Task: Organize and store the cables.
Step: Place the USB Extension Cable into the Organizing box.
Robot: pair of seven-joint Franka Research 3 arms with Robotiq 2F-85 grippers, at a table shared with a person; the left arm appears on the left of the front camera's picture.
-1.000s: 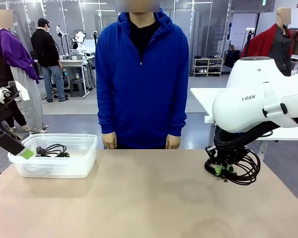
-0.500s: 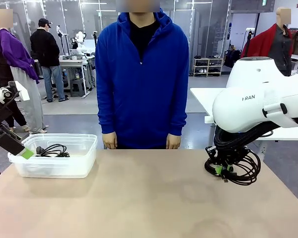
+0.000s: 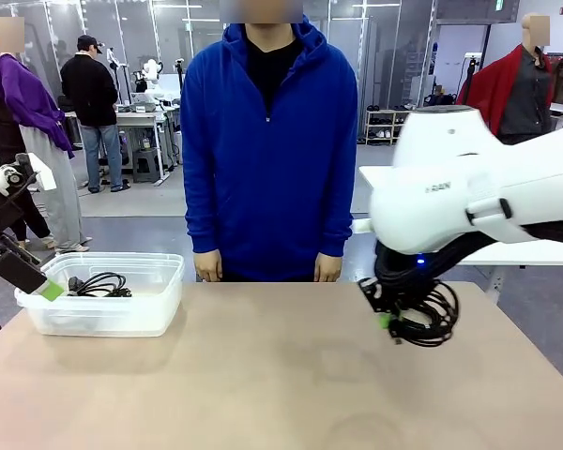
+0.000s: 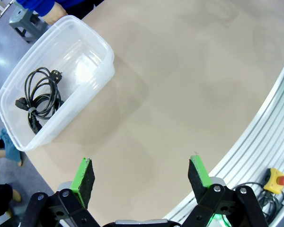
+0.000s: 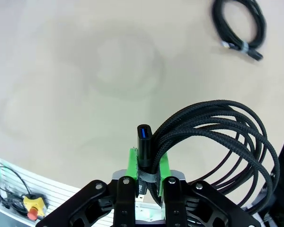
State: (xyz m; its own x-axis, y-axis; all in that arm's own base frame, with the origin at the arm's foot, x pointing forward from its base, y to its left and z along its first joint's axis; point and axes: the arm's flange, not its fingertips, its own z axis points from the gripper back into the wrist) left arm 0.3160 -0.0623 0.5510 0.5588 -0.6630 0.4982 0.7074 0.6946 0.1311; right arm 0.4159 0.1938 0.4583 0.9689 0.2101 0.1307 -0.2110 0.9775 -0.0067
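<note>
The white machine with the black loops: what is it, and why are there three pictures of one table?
That is the robot's right arm, one of two. The front picture looks across the table at a person in a blue hoodie; the other two come from cameras on each wrist, looking along the fingers. The right gripper is shut on a coiled black cable, held over the table. The left gripper is open and empty. A clear plastic bin on the table holds another coiled cable, and a third coil lies on the bare tabletop.
</note>
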